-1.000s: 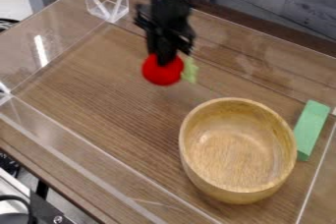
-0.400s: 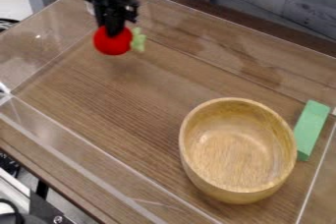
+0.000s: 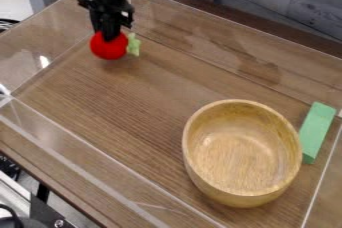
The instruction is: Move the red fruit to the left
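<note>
- Wood-grain table [image 3: 120, 122] inside clear walls.
- Wooden bowl [image 3: 242, 154], near-right on the table.
- Light-green block [image 3: 317, 132], just right of the bowl.
- Claw [image 3: 108, 34], far-left of the bowl, closed on the red fruit [image 3: 107, 47].

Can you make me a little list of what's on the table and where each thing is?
red fruit: far left of the table, gripped from above
pincer: pointing down, shut on the red fruit
wooden bowl: near right, nothing in it
green block: right edge, beside the bowl
table: brown wood, clear walls around it
</note>
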`<state>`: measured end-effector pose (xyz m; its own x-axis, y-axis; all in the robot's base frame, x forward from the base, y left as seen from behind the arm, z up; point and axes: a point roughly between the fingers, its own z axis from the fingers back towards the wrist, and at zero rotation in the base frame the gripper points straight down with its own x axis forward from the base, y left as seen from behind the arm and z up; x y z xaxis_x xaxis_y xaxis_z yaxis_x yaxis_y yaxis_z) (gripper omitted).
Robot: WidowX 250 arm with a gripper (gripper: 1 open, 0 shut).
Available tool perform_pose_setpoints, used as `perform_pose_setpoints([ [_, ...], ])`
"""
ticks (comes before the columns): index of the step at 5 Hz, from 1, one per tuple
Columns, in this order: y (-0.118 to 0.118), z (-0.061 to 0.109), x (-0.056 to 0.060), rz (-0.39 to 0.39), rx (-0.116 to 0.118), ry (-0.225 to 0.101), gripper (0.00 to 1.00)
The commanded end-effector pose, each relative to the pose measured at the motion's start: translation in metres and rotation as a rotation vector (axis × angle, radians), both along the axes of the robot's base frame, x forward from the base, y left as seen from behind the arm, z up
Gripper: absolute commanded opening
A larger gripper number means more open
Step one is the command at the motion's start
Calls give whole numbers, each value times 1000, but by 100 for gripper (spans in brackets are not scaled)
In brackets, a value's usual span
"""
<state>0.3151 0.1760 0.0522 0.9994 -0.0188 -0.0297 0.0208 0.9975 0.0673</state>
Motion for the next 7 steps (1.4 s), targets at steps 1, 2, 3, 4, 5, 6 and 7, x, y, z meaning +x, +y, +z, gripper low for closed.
perform_pose_setpoints([
  [1,16,14,8,5,32,-47,100],
  [2,20,11,8,11,23,-40,100],
  [3,22,4,8,12,21,-28,100],
  [4,25,-3,9,14,19,-18,100],
  [5,27,-9,9,15,15,-9,100],
  [6,28,-14,9,17,12,0,100],
  [7,30,-20,8,19,8,9,100],
])
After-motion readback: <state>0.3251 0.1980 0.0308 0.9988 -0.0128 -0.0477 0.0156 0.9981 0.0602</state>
